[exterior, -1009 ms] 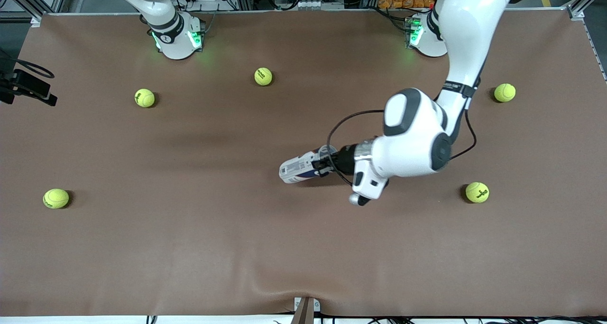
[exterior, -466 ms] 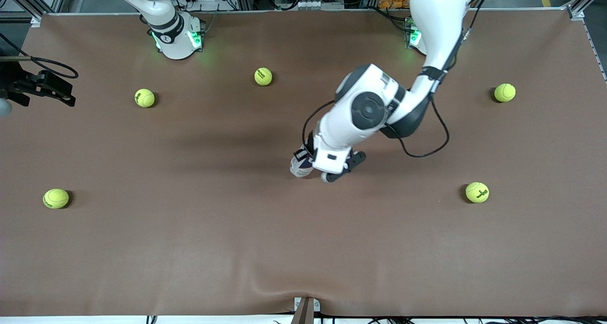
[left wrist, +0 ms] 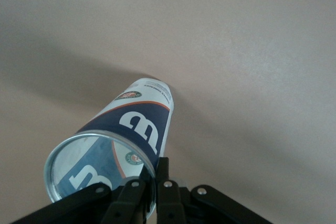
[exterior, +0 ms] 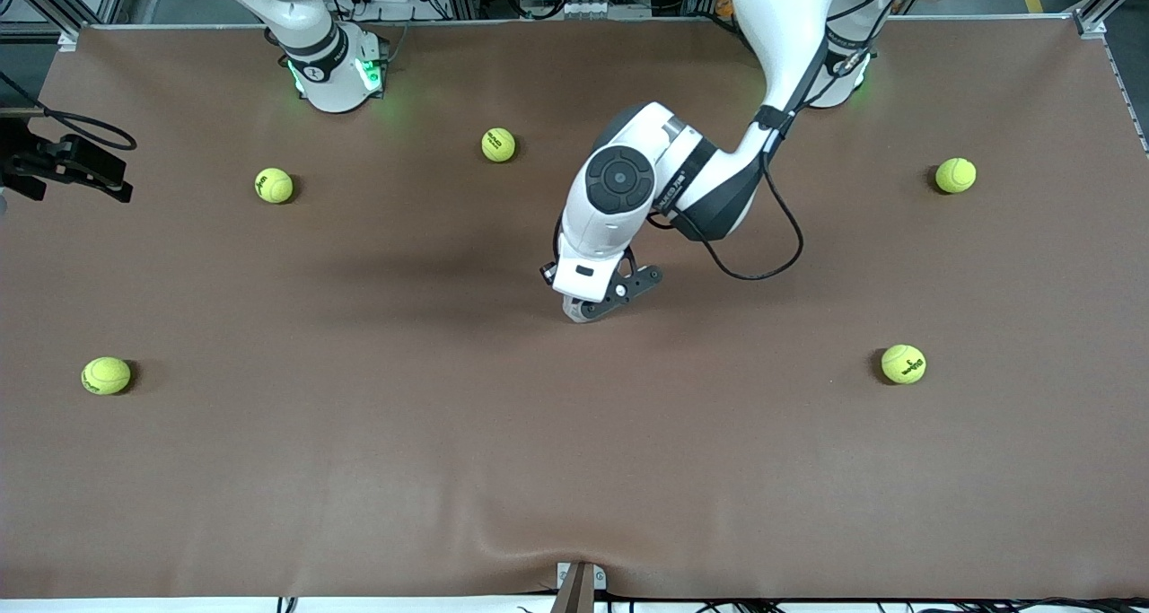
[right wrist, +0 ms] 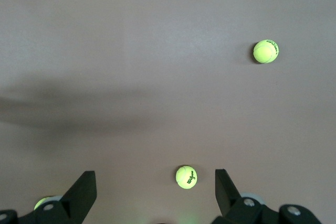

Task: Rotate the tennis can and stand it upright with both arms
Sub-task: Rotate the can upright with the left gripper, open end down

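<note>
The tennis can [left wrist: 137, 121] shows in the left wrist view: clear plastic, a white, navy and red label with a "W", and an open silver rim [left wrist: 63, 153]. It stands steeply tilted with its other end on the brown table. My left gripper [left wrist: 156, 165] is shut on the rim wall, one finger inside and one outside. In the front view the left arm's hand [exterior: 594, 276] covers the can at mid-table. My right gripper [exterior: 67, 160] hangs at the right arm's end of the table, open and empty [right wrist: 155, 184].
Several yellow-green tennis balls lie around: one [exterior: 498, 144] near the bases, one [exterior: 274, 185] and one [exterior: 106, 375] toward the right arm's end, one [exterior: 955, 175] and one [exterior: 903, 363] toward the left arm's end. The left arm's cable [exterior: 763, 267] loops beside its wrist.
The left arm has swung from lying level to pointing down, tipping the can from lying flat to steeply raised and shifting toward the bases. The right gripper moved slightly.
</note>
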Tool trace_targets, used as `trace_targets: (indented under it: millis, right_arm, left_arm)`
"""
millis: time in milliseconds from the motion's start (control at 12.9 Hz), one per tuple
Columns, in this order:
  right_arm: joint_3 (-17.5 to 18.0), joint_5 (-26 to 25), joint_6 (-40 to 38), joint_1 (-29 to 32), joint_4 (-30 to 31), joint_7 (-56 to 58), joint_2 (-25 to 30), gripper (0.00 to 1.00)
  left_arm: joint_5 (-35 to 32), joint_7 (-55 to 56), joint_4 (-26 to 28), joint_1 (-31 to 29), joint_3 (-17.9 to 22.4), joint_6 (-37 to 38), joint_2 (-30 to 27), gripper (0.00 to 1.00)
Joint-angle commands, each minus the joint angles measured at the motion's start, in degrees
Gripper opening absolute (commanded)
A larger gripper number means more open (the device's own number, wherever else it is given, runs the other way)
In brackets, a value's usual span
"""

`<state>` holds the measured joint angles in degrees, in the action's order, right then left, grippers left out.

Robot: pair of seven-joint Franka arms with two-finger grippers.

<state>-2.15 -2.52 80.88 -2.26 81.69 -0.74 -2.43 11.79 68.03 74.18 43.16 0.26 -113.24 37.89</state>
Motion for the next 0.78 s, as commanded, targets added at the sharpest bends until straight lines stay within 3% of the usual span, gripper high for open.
trace_targets:
  millis: [0, 78, 388, 699]
  right_arm:
    - [0.22, -0.29, -0.11, 0.5, -1.09, -1.02, -0.47, 1.0]
    - [0.21, -0.2, -0.02, 0.58, -1.09, -1.02, -0.47, 1.0]
    - [0.21, 5.05, 0.24, 5.32, -1.18, -0.59, -0.39, 1.0]
    - [0.48, 5.07, 0.33, 5.07, -1.18, -0.41, -0.47, 1.0]
  left_arm:
    - [-1.5, 1.06, -1.75, 0.43, 0.71, 1.89, 0.43, 0.83]
    - [-1.42, 1.23, -1.75, 0.43, 0.53, 1.89, 0.43, 1.0]
    - [-1.41, 1.23, -1.93, -0.36, 0.88, 4.52, -1.93, 1.0]
    - [-1.5, -0.78, -1.93, -4.48, 2.47, 11.36, -9.83, 1.0]
